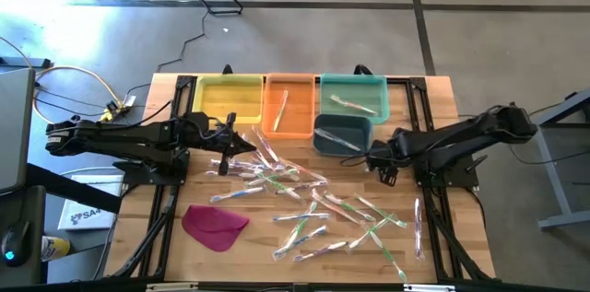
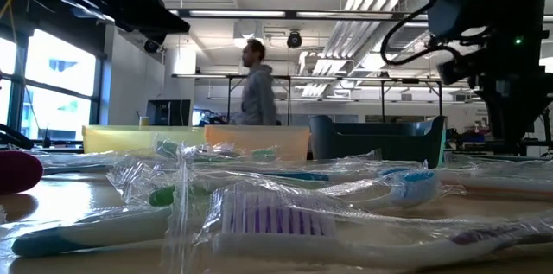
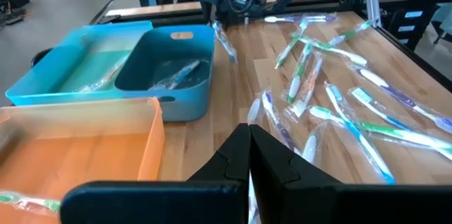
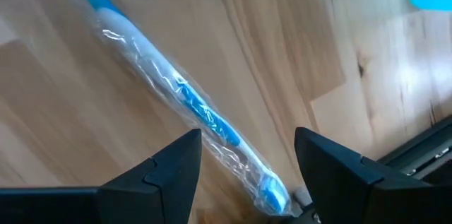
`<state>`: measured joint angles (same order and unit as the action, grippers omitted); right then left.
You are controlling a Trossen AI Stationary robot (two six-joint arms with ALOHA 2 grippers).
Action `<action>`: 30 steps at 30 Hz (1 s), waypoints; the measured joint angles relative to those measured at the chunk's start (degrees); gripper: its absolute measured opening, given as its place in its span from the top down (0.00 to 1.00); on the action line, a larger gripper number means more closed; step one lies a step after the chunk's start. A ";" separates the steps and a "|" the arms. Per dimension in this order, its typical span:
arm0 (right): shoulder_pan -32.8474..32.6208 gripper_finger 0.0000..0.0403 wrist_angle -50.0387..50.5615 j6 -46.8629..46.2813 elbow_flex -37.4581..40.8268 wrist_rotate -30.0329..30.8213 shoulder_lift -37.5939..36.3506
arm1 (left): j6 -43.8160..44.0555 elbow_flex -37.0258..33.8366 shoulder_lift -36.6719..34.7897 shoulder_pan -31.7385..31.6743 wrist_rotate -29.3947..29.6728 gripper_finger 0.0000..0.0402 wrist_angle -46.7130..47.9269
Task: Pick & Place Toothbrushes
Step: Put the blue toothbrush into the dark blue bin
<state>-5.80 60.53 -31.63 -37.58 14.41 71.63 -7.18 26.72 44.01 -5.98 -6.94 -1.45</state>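
toothbrushes in clear glossy wrappers, with green, blue, pink and white handles, lie scattered in a loose heap across the middle of the wooden slatted worktop. one more lies apart near the right edge. along the far side stand four plastic bins in a row: a yellow bin, an orange bin with one wrapped brush in it, a light teal bin with another, and in front of that a dark blue-grey bin also holding a wrapped brush. a flat magenta cloth-like piece rests near the front left.

the left gripper sits over the far left part of the heap, just in front of the yellow and orange bins, its jaws pressed together with nothing seen between them. the right gripper is beside the dark bin, its jaws spread wide above a single blue-and-white wrapped toothbrush that lies slantwise on the wood, not gripped.

in the room beyond, a person in a grey hooded top stands behind the bins.
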 joint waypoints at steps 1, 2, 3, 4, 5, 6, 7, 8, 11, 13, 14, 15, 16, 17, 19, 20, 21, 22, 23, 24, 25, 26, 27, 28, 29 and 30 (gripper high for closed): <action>0.00 0.45 -0.16 0.00 0.00 -0.01 0.80 | -0.01 0.00 0.00 0.00 0.00 1.00 0.42; -0.02 0.45 -0.15 0.17 0.00 -0.03 1.53 | -0.01 0.00 0.00 0.00 -0.01 1.00 0.80; -0.02 0.45 -0.15 0.27 0.00 -0.33 2.23 | 0.00 0.00 0.00 0.01 0.00 1.00 1.16; -0.02 0.45 -0.26 0.50 0.00 -0.90 2.90 | -0.02 0.00 0.00 -0.01 0.00 1.00 1.54; -0.02 0.45 -0.66 1.05 0.00 -1.36 3.53 | 0.00 0.00 0.00 0.01 -0.02 1.00 1.85; -0.02 0.45 -0.97 1.42 0.00 -1.86 4.03 | 0.00 0.00 0.02 0.01 0.00 1.00 2.06; -0.02 0.45 -1.22 1.80 0.00 -2.45 4.60 | 0.00 0.00 0.00 -0.01 -0.02 1.00 2.10; -0.02 0.45 -1.36 1.93 0.00 -2.67 5.15 | 0.00 0.00 0.01 0.00 0.00 1.00 2.06; -0.02 0.45 -1.55 2.11 0.00 -2.70 6.50 | 0.00 0.00 0.01 -0.01 -0.01 1.00 2.08; -0.02 0.45 -1.67 2.33 0.00 -2.85 7.16 | 0.00 0.00 0.00 -0.01 -0.02 1.00 2.04; -0.02 0.45 -1.73 2.35 0.00 -2.83 7.52 | 0.00 0.00 0.00 0.01 0.00 1.00 2.08; -0.02 0.45 -1.75 2.35 0.00 -2.86 7.82 | -0.01 0.00 0.01 0.01 -0.01 1.00 2.08; -0.02 0.45 -1.83 2.39 0.00 -2.84 8.13 | 0.00 0.00 0.00 0.01 -0.02 1.00 2.06; -0.02 0.45 -1.95 2.56 0.00 -2.90 8.47 | 0.00 0.00 0.00 0.01 -0.02 1.00 2.06; -0.02 0.45 -2.24 2.81 0.00 -3.17 8.96 | 0.00 0.00 0.02 0.01 0.00 1.00 2.08; -0.02 0.45 -2.46 3.02 0.00 -3.41 9.28 | 0.00 0.00 0.00 -0.01 -0.01 1.00 2.05; -0.02 0.45 -2.65 3.12 0.00 -3.77 9.52 | 0.00 0.00 0.00 -0.01 -0.01 1.00 2.05; -0.02 0.45 -2.84 3.29 0.00 -3.94 9.77 | 0.00 0.00 0.01 0.00 -0.01 1.00 2.07; -0.02 0.45 -3.12 3.40 0.00 -4.10 10.03 | 0.00 0.00 0.00 0.01 -0.01 1.00 2.07; -0.02 0.45 -3.38 3.44 0.00 -4.33 10.20 | 0.00 0.00 0.01 0.01 -0.01 1.00 2.05; -0.02 0.45 -3.64 3.48 0.00 -4.44 10.33 | 0.00 0.00 0.00 0.00 0.00 1.00 2.05; -0.02 0.45 -4.01 3.61 0.00 -4.52 10.36 | 0.00 0.00 0.02 -0.01 -0.02 1.00 2.06; -0.02 0.45 -4.49 3.77 0.00 -4.54 10.36 | 0.00 0.00 0.00 -0.01 0.00 1.00 2.06; -0.02 0.45 -5.03 3.88 0.00 -4.62 10.36 | 0.00 0.00 0.00 -0.01 0.00 1.00 2.04; -0.02 0.45 -5.48 4.11 0.00 -5.06 10.36 | -0.01 0.00 0.00 -0.01 -0.01 1.00 2.06; -0.02 0.45 -5.86 4.49 0.00 -5.48 10.36 | 0.00 0.00 0.01 0.01 -0.02 1.00 2.06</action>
<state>-5.82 54.68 -27.14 -37.58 8.93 82.00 -7.18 26.72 44.02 -5.98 -6.96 0.61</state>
